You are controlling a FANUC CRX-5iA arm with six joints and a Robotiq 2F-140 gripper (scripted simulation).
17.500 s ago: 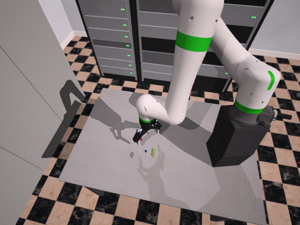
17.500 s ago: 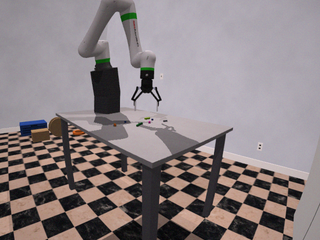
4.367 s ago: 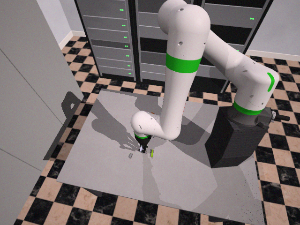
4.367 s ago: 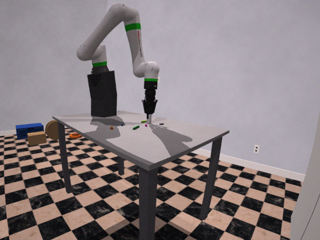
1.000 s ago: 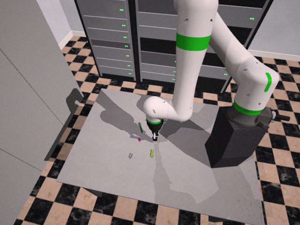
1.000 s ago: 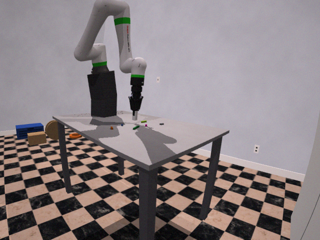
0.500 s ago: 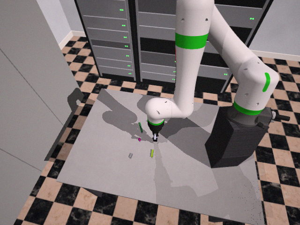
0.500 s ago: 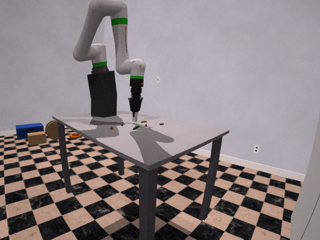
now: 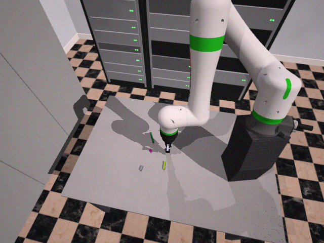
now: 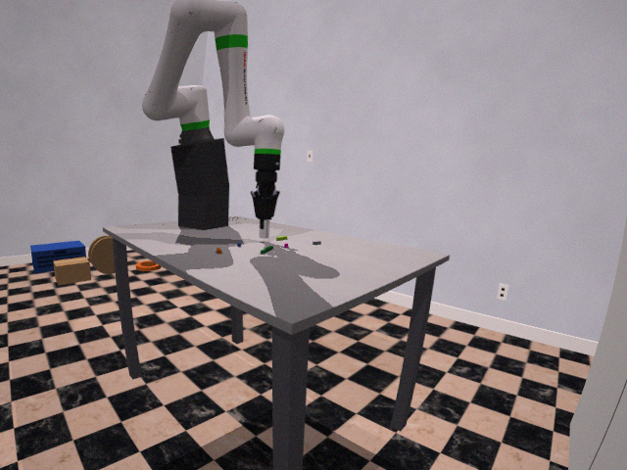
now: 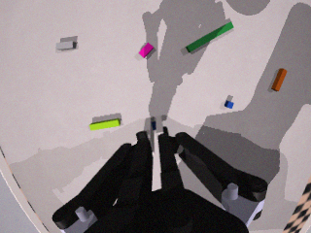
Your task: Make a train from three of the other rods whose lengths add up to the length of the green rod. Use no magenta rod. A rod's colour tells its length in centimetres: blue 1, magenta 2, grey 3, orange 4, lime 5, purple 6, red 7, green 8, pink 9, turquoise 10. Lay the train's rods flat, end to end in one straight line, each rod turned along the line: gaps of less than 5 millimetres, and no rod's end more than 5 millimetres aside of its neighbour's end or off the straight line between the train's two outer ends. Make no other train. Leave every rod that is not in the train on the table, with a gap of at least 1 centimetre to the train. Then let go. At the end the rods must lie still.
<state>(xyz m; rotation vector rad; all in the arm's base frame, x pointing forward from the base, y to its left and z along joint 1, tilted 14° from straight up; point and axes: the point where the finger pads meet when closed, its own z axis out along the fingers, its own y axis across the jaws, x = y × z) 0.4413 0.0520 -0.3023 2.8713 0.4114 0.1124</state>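
Observation:
My gripper [image 9: 167, 149] hangs low over the middle of the grey table, fingers pointing down. It is shut on a small blue rod [image 11: 154, 124] that shows between the pale fingertips. The gripper also shows in the exterior view [image 10: 263, 230]. The green rod [image 11: 209, 38] lies flat ahead to the right, the magenta rod [image 11: 147, 49] to its left, and the grey rod [image 11: 66, 43] further left. The lime rod [image 11: 105, 122] lies close left of the fingers. The orange rod [image 11: 279, 80] and another blue rod [image 11: 228, 103] lie to the right. All rods lie apart.
The arm's black pedestal [image 9: 255, 154] stands on the table's right side. Grey cabinets [image 9: 117, 39] stand behind the table. A blue crate [image 10: 57, 253], a box and an orange ring lie on the floor.

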